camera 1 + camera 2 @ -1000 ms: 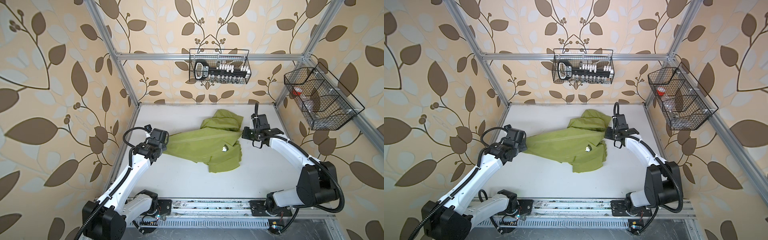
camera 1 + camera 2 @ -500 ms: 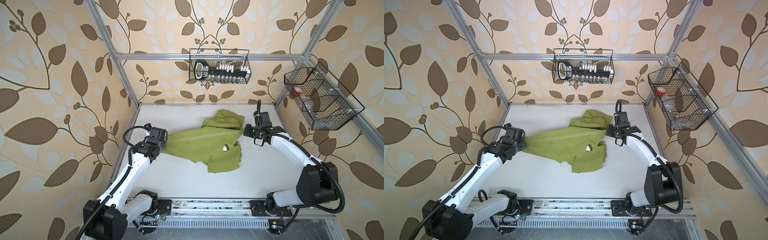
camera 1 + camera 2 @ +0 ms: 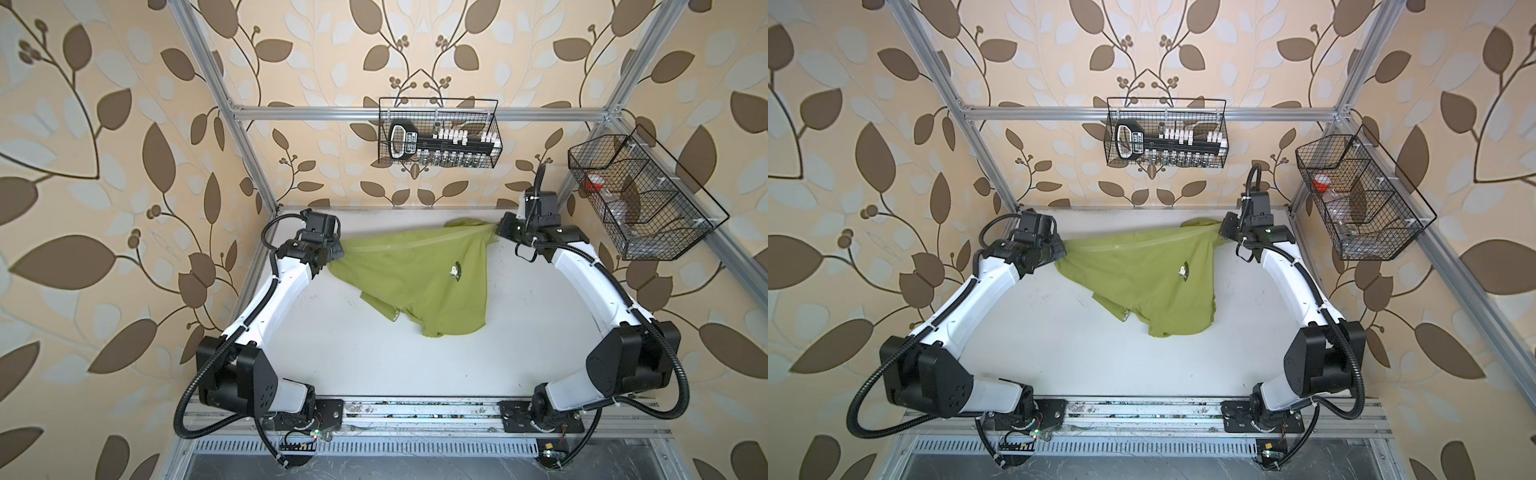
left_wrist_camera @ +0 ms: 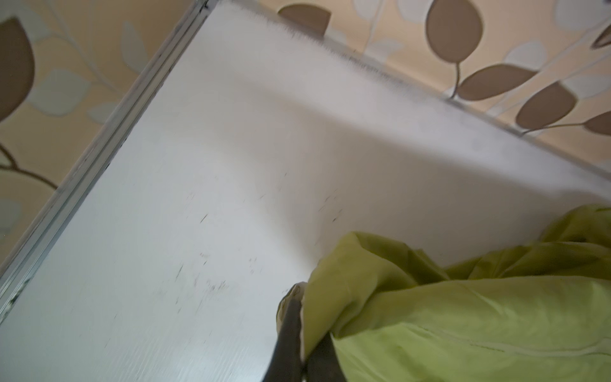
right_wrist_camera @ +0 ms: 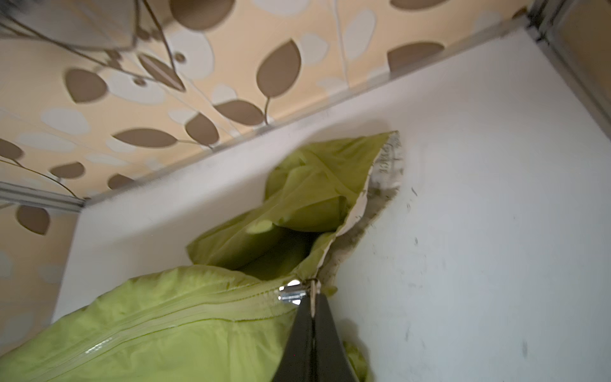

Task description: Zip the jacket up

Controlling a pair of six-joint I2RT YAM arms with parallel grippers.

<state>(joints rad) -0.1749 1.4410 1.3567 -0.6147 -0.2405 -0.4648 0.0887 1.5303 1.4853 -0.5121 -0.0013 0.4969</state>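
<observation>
The right tool (image 5: 312, 296) is pinched narrow on the small metal zipper pull (image 5: 292, 293), its two dark fingers meeting with only the pull's tab between them. The pull sits at the end of the pale zipper (image 5: 158, 317), whose two sides look joined along the stretch that leads away from it. Just past the pull the hood (image 5: 314, 185) sags open, showing a strip of white printed lining (image 5: 385, 165). The left tool (image 4: 302, 325) is narrow too, clamped on a fold of the jacket (image 4: 463, 330) at its opposite end. In both top views the lime-green jacket hangs stretched between the two tools, one at its left corner and the other at its right corner close to the back wall. The zipper line runs taut along the jacket's far edge. A small cartoon print (image 3: 455, 272) faces up, and the rest of the fabric drapes toward the near side of the white desk (image 3: 353, 357) — whether the lower hem rests on it I cannot tell. A wire basket (image 3: 440, 137) hangs on the back wall above, well apart from the jacket.
</observation>
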